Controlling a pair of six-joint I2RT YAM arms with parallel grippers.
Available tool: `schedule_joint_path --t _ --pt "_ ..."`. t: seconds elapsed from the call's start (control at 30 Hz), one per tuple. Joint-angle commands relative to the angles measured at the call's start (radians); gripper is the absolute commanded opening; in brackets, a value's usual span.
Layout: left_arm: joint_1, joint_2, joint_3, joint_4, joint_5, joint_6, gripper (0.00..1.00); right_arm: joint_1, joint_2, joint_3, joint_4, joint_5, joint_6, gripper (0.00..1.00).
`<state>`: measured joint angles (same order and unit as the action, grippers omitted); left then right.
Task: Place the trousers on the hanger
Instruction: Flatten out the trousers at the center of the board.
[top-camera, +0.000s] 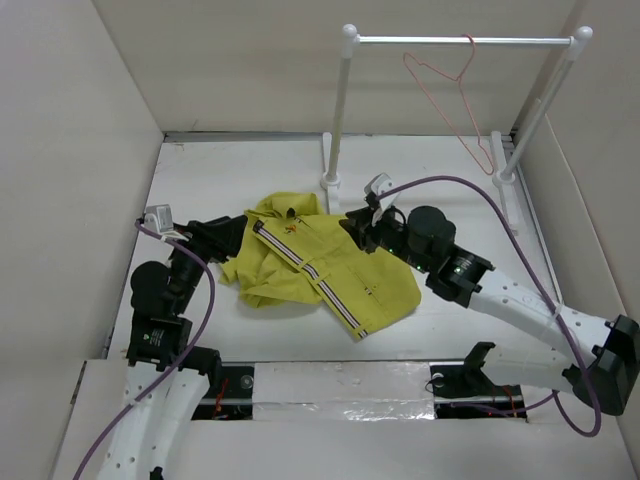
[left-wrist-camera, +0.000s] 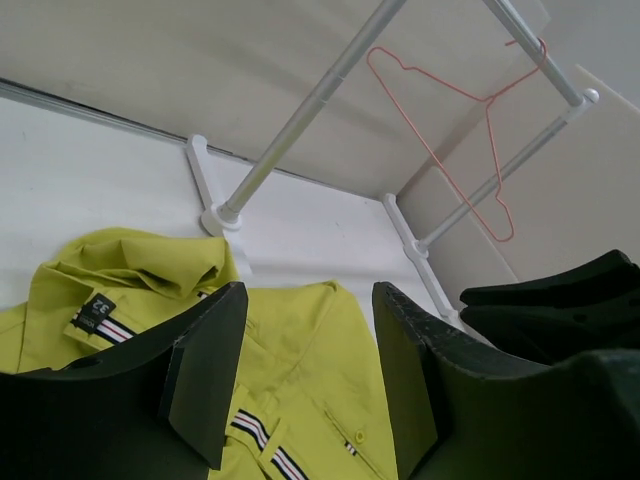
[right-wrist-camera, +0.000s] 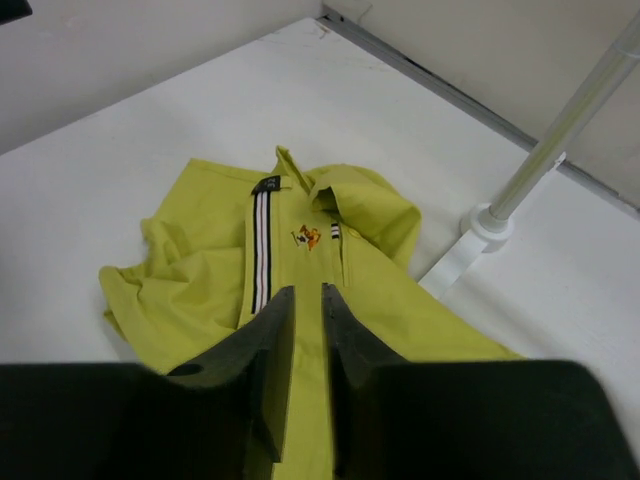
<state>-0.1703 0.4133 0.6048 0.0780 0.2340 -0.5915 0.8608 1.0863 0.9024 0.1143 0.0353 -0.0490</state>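
The mustard-yellow trousers (top-camera: 320, 262) lie crumpled on the white table, the striped side seam running diagonally; they also show in the left wrist view (left-wrist-camera: 300, 350) and the right wrist view (right-wrist-camera: 210, 250). The pinkish-red wire hanger (top-camera: 452, 95) hangs by its hook from the rail bar at the back right and also shows in the left wrist view (left-wrist-camera: 450, 110). My left gripper (top-camera: 233, 233) is open at the trousers' left edge, jaws wide apart (left-wrist-camera: 310, 300) with the cloth beyond them. My right gripper (top-camera: 353, 228) is at the trousers' far right edge, jaws closed to a narrow slit (right-wrist-camera: 308, 297) with nothing in it.
A white-posted rail with a metal bar (top-camera: 460, 40) stands at the back right, its feet (top-camera: 331, 181) on the table next to the trousers. Cardboard walls (top-camera: 80, 150) enclose the table on left, back and right. A taped strip (top-camera: 340, 395) lines the near edge.
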Motion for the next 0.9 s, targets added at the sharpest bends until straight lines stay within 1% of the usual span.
schedule_joint_path --t 0.0,0.07,0.1,0.13,0.17,0.2,0.23,0.27,0.3,0.37,0.4,0.43,0.47,0.5,0.53,0.57,0.6,0.67,0.7,0.73,0.77,0.8,0.83,0.87 --pt "-0.001 0.016 0.056 0.026 -0.028 -0.017 0.51 0.027 0.059 0.078 0.008 0.02 -0.032 0.34" --pt "-0.001 0.022 0.062 0.017 -0.033 -0.021 0.5 0.04 0.092 0.085 0.031 0.017 -0.037 0.4" --pt "-0.001 0.022 0.05 0.034 -0.024 -0.033 0.48 0.04 0.131 0.102 0.042 0.015 -0.037 0.37" --pt "-0.001 0.022 0.043 0.051 -0.016 -0.039 0.47 0.049 0.153 0.115 0.042 0.017 -0.04 0.28" --pt "-0.001 0.028 0.039 0.055 -0.013 -0.044 0.46 0.049 0.173 0.127 0.042 0.02 -0.04 0.17" --pt "-0.001 0.038 0.049 0.048 -0.021 -0.048 0.42 0.059 0.214 0.138 0.057 0.021 -0.041 0.0" --pt "-0.001 0.044 0.055 0.039 -0.021 -0.05 0.38 0.06 0.237 0.154 0.065 0.014 -0.041 0.0" --pt "-0.001 0.054 0.056 0.028 -0.022 -0.051 0.32 0.06 0.262 0.168 0.07 0.009 -0.043 0.0" --pt "-0.001 0.058 0.053 0.025 -0.038 -0.053 0.22 0.06 0.286 0.18 0.073 0.008 -0.043 0.0" --pt "-0.001 0.062 0.05 0.016 -0.061 -0.065 0.13 0.07 0.354 0.219 0.077 0.018 -0.045 0.0" --pt "-0.001 0.062 0.056 -0.016 -0.1 -0.065 0.05 0.07 0.377 0.233 0.084 0.024 -0.043 0.0" --pt "-0.001 0.061 0.059 -0.042 -0.123 -0.062 0.01 0.07 0.427 0.245 0.088 0.031 -0.045 0.0" --pt "-0.001 0.047 0.061 -0.066 -0.151 -0.054 0.0 0.081 0.455 0.275 0.091 0.034 -0.045 0.0" --pt "-0.001 0.033 0.056 -0.108 -0.207 -0.053 0.0 0.081 0.484 0.294 0.085 0.037 -0.049 0.0" --pt "-0.001 0.019 0.049 -0.122 -0.225 -0.051 0.0 0.09 0.513 0.314 0.079 0.05 -0.052 0.0" --pt "-0.001 -0.02 0.043 -0.188 -0.301 -0.047 0.0 0.099 0.615 0.385 0.065 0.055 -0.046 0.06" --pt "-0.001 -0.021 0.047 -0.188 -0.317 -0.047 0.0 0.099 0.616 0.386 0.068 0.055 -0.046 0.06" --pt "-0.001 -0.021 0.046 -0.231 -0.346 -0.044 0.01 0.122 0.664 0.42 0.073 0.044 -0.052 0.16" --pt "-0.001 -0.022 0.036 -0.248 -0.363 -0.054 0.09 0.132 0.717 0.469 0.053 0.049 -0.06 0.31" --pt "-0.001 -0.024 0.014 -0.251 -0.37 -0.063 0.14 0.142 0.742 0.493 0.045 0.06 -0.078 0.41" --pt "-0.001 -0.025 0.003 -0.253 -0.38 -0.076 0.19 0.161 0.768 0.515 0.044 0.105 -0.087 0.5" --pt "-0.001 -0.024 -0.01 -0.247 -0.381 -0.086 0.25 0.161 0.815 0.535 0.036 0.126 -0.095 0.64" --pt "-0.001 -0.022 -0.029 -0.245 -0.378 -0.114 0.32 0.171 0.839 0.576 0.032 0.136 -0.11 0.67" --pt "-0.001 -0.021 -0.04 -0.241 -0.372 -0.129 0.34 0.172 0.862 0.595 0.028 0.144 -0.114 0.69"
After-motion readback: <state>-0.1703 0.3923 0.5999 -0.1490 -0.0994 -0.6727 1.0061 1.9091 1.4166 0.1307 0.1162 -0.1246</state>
